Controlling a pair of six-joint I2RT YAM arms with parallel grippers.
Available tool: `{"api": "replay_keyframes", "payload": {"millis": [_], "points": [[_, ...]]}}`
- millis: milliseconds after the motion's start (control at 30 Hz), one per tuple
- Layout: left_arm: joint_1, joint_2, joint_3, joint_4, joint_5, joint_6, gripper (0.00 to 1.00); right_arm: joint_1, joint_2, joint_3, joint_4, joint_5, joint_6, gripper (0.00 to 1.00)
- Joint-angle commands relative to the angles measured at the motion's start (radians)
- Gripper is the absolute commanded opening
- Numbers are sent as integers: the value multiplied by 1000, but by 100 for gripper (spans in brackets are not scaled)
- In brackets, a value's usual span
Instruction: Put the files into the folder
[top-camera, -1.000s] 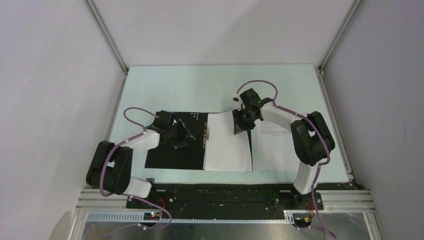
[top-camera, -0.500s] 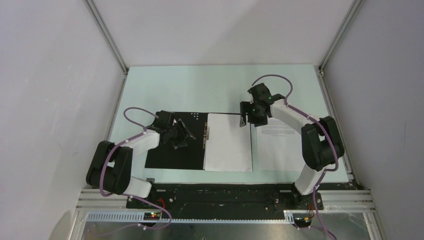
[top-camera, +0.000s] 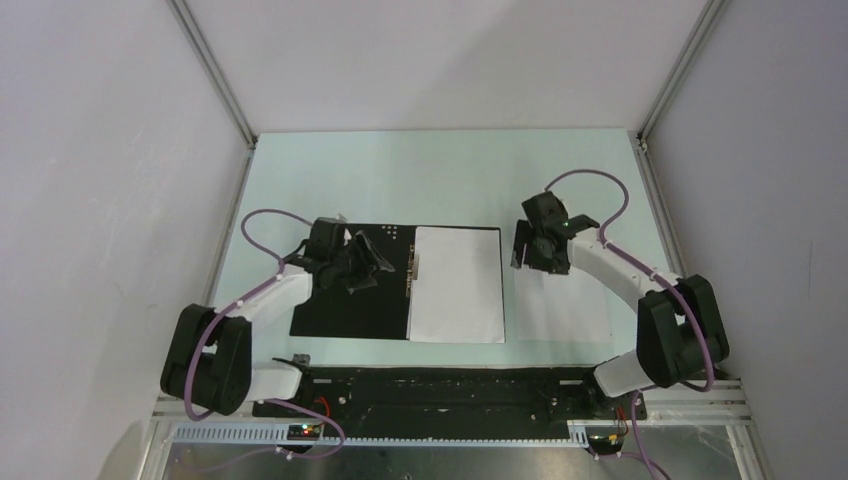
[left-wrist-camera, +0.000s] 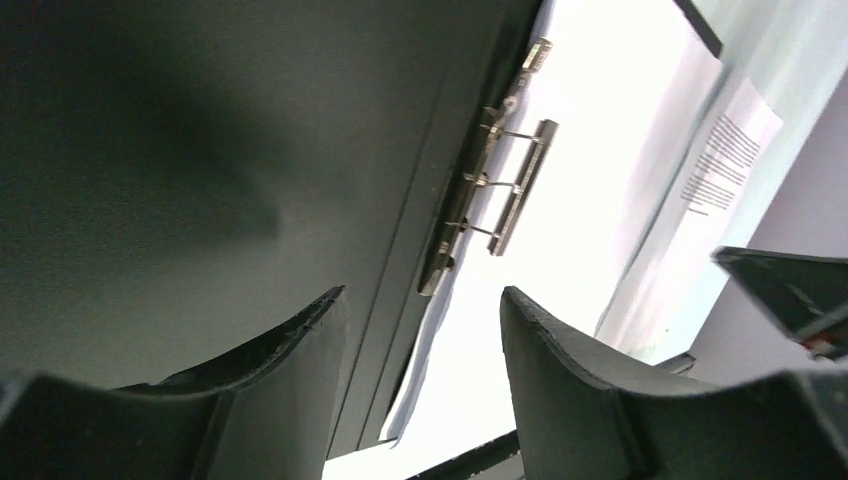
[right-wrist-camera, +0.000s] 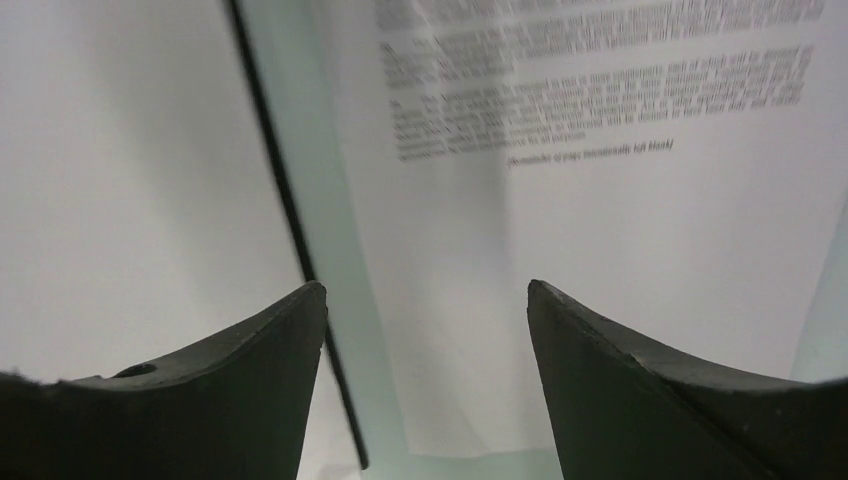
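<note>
Black card showed across the open folder (top-camera: 345, 300), which lay flat in the middle of the pale green desk (top-camera: 400, 180). The plain sheet (top-camera: 455, 285) lay flat on the folder's right half, its left edge against the metal clip (left-wrist-camera: 487, 190) at the spine. The printed sheet (top-camera: 565, 305) lay on the desk just right of the folder. In the right wrist view, the folder's dark right edge and a narrow strip of bare desk ran between the two sheets.

The left claw (top-camera: 362, 262) hung low over the folder's left half. Its jaws were apart and gripped nothing. The right claw (top-camera: 524, 247) hovered just off the folder's far right corner, above the printed sheet's near-folder corner. Its jaws were spread wide, and paper, a strip of bare desk and the folder's dark edge showed in the gap below them.

A second before, the right claw had been over the folder's right half, its jaws partly open above the plain sheet's far edge. Since then it had opened wider and swung right, off the folder. The left arm's elbow had shifted, but its claw kept its place over the folder's left half.
</note>
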Motion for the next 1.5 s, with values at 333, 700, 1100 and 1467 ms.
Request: {"api": "replay_keyframes", "payload": {"millis": [333, 700, 1100, 1467], "points": [[-26, -119, 50, -32, 47, 78, 63, 87, 170, -74, 143, 129, 95, 82], [-26, -145, 70, -37, 68, 72, 63, 84, 159, -152, 104, 181, 180, 69], [-26, -159, 90, -49, 68, 65, 63, 47, 119, -206, 119, 140, 180, 22], [-28, -162, 108, -53, 79, 68, 63, 38, 47, -212, 139, 95, 170, 0]]}}
